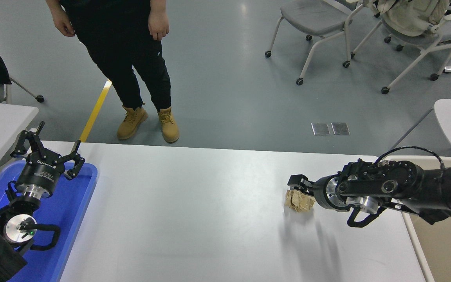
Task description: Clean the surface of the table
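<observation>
Wide white table surface (194, 219) spread across the foreground, crumpled brown paper wad (298, 201) lain on its right part, right gripper (298, 185) lowered onto the wad, grasp not discernible, left gripper (47, 152) splayed wide over a blue tray (67, 219)

White tabletop (194, 219): crumpled brown paper ball (298, 200) at right-centre, right pincer (296, 184) low over its far edge, whether touching cannot be told. Left pincer (47, 150) spread wide above a blue tray (74, 219) at the left edge. Person (123, 51) in tan boots (149, 122) stands beyond the far side; chairs (319, 23) behind; beige bin (444, 243) at right.
</observation>
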Controlling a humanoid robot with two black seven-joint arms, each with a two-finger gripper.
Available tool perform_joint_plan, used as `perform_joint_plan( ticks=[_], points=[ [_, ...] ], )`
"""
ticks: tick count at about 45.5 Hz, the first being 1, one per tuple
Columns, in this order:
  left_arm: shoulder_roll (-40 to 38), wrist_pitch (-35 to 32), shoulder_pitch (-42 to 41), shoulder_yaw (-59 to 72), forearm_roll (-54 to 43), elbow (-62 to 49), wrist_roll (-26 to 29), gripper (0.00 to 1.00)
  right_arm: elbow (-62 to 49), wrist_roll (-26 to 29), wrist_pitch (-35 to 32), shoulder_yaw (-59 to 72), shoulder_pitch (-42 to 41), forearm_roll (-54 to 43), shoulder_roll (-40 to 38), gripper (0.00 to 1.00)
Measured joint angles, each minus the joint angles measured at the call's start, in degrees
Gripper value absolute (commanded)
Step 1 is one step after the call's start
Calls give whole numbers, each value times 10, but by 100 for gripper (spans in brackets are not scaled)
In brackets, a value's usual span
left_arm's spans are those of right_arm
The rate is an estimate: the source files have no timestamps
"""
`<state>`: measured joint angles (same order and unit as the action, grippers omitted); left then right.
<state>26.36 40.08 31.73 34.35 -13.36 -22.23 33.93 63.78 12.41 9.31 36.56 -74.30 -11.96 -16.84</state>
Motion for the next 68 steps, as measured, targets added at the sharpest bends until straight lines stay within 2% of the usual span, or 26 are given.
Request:
perform_joint_plan(
  ticks=[36, 41, 46, 62, 66, 68],
  points=[
    [0, 0, 0, 0, 0, 0, 0, 100, -147, 2, -38, 4, 55, -10, 95, 100],
    [0, 0, 0, 0, 0, 0, 0, 100, -163, 2, -44, 4, 62, -11, 105, 96],
    [0, 0, 0, 0, 0, 0, 0, 100, -178, 2, -51, 4, 66, -11, 113, 86],
    [0, 0, 0, 0, 0, 0, 0, 100, -216, 2, -77, 4, 71, -11, 127, 23],
    [0, 0, 0, 0, 0, 0, 0, 100, -220, 2, -84, 4, 71, -11, 129, 0],
    [0, 0, 0, 0, 0, 0, 0, 100, -222, 2, -87, 4, 71, -11, 130, 0]
  ],
)
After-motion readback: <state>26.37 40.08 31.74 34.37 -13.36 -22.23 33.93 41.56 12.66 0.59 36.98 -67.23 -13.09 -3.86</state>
